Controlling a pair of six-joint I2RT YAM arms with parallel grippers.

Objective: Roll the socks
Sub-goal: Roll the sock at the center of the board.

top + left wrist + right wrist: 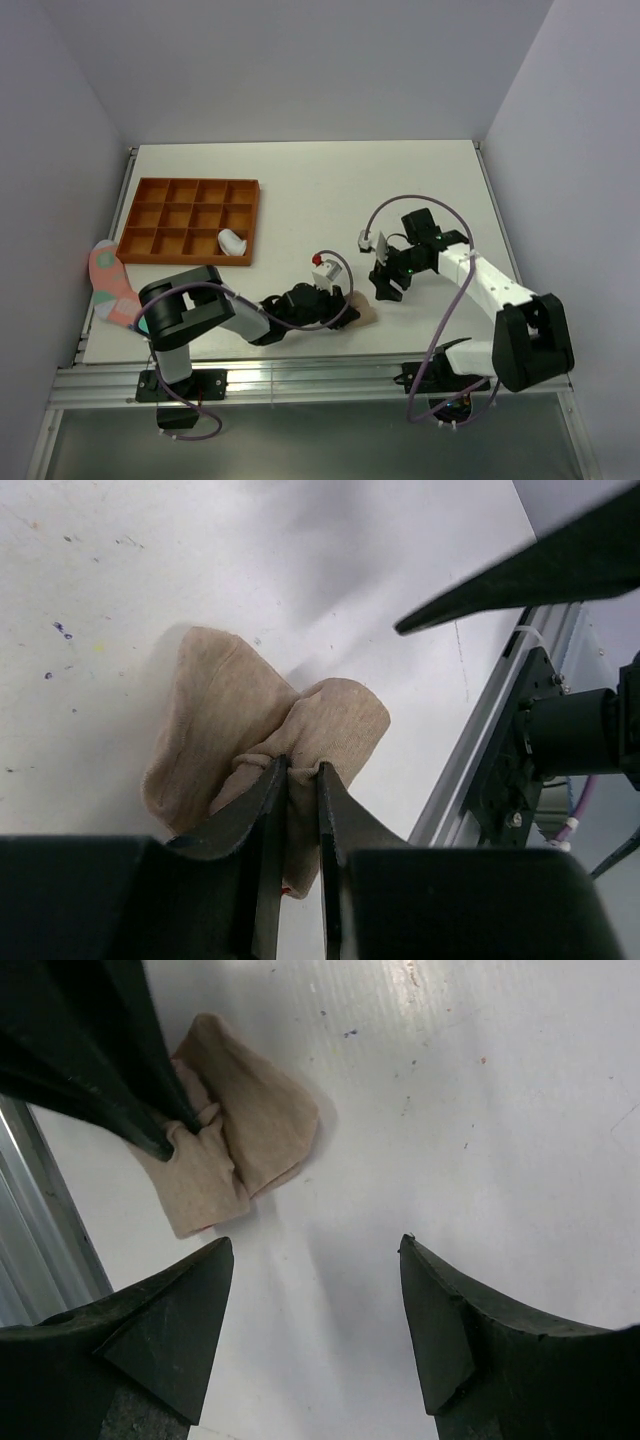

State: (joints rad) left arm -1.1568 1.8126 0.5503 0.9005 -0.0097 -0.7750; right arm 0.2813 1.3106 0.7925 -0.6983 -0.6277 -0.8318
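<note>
A plain beige sock (240,710) lies crumpled near the table's front edge, also seen as the beige sock (363,313) from above and the beige sock (250,1130) in the right wrist view. My left gripper (301,770) is shut on a bunched fold of it; from above the left gripper (345,307) sits at the sock's left side. My right gripper (315,1247) hovers open just right of the sock with nothing between its fingers, and shows from above as the right gripper (384,288). A white sock (232,241) rests in the tray. A red spotted sock (109,284) lies at the table's left edge.
An orange tray (150,215) with several compartments stands at the back left. The metal rail (300,380) of the table's front edge runs close in front of the beige sock. Grey walls close in both sides.
</note>
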